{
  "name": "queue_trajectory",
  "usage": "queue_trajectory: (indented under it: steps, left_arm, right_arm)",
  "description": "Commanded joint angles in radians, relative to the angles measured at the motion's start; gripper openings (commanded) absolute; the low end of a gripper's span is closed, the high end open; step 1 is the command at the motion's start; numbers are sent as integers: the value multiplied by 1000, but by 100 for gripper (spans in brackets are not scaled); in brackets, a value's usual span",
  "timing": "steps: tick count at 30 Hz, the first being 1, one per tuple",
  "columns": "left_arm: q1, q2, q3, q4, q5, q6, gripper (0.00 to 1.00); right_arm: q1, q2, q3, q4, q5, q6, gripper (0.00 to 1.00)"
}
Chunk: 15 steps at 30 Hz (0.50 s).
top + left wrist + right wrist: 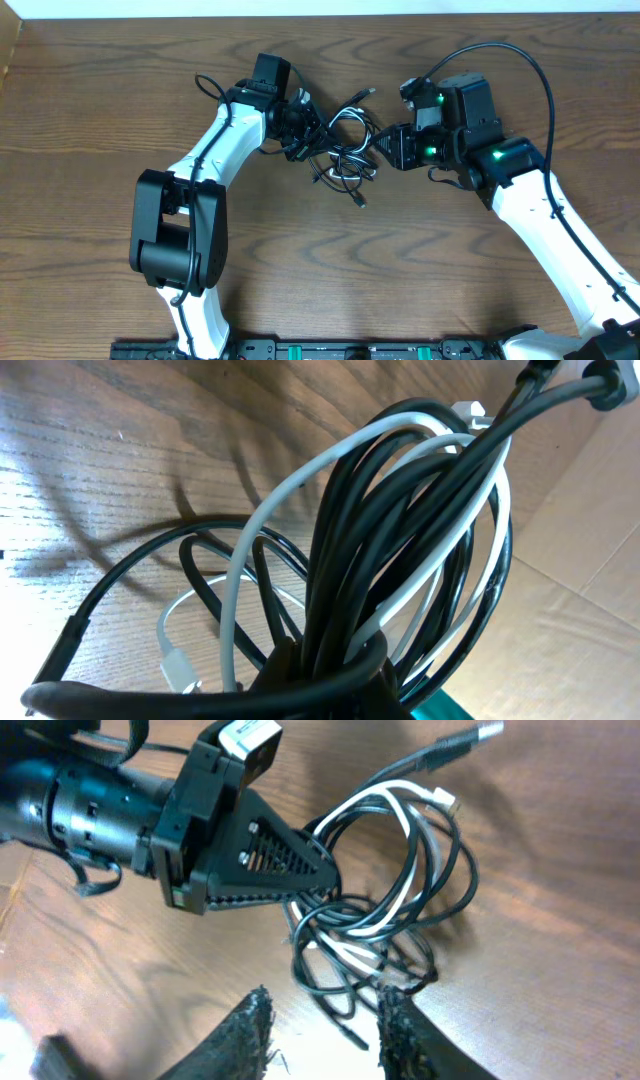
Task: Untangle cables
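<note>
The left hand (pixel 303 130) is closed on the cables (pixel 345 148). In the right wrist view, its dark triangular finger (pixel 270 860) presses into the knot where the loops bunch together (pixel 322 905). In the left wrist view, the gathered strands run down as one thick bundle (pixel 385 530) to the bottom edge of the picture, where they are pinched tight.

The right hand (pixel 384 148) stands apart, with a clear gap between its two fingers (pixel 250 1032). It is raised high at the right edge of the tangle. One thin black tail lies in the gap between the fingers. I cannot tell whether either finger touches a cord.

There are two arms, each with one hand, facing each other across the heap. The cables hang in a single tangle from the left hand, above the brown wooden desk (pixel 80 120), between the two hands and toward its far side.

There is one white cable (pixel 262 518), looping in and out among the black ones. There are several black cords, but the coils overlap too much to give a sure number. In the right wrist view, one black cord runs out of the heap to a metal-tipped plug (pixel 478 734) sticking out in the air above the desk. A small white plug (pixel 445 805) lies just below that cord.
</note>
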Motion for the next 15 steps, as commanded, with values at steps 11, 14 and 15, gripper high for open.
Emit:
queue_trajectory:
  steps: [11, 14, 15]
  left_arm:
    - [-74, -21, -2, -1, -5, -294, 8]
    - [-76, -21, -2, -1, -6, -294, 8]
    - [-76, -21, -2, -1, -6, -294, 8]
  right_arm:
    - [23, 142, 13, -12, -190, 46, 41]
    - [23, 183, 13, -15, -190, 47, 41]
    - [23, 197, 13, -14, -191, 47, 41]
